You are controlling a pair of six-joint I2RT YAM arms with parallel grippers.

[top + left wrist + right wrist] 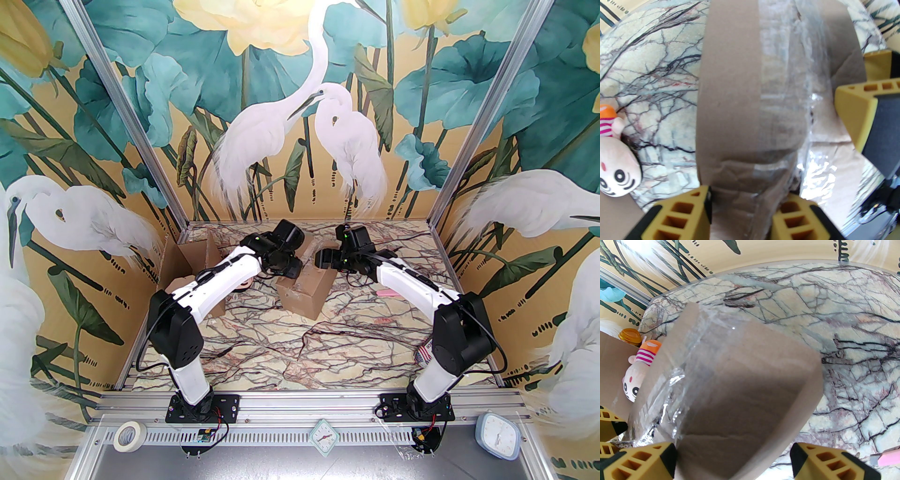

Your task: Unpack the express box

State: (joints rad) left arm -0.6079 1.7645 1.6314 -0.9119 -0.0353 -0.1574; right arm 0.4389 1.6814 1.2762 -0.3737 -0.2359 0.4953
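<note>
Express box (307, 293): small, closed brown carton, mid-table, between the two arms. Seams run over with glossy clear tape, wrinkled and partly lifted along the top.

Handling, by judgement: probably light, since it is a small carton. Cardboard walls are stiff at edges and corners and give in mid-panel. Tape is slick, so pads may slide there. Bare cardboard sides are the better hold. A loose tape edge or flap seam is the place to pull it open.

Left gripper (743, 194): about half-wide, the near end of the box between its fingers. Both pads look pressed against the cardboard, so it reads as holding the box.

Right gripper (733, 451): spread wide, straddling the other end from above. One finger lies against the taped side. The other stands apart from the bare side, marble table (846, 345) showing in the gap. No grip.

Around: plush toy (614, 164) lies just left of the box. Beyond it stands a larger open carton (192, 262), with an orange-lidded jar (629, 335) at its far side. A pink object (386, 293) lies on the table to the right, well apart.
</note>
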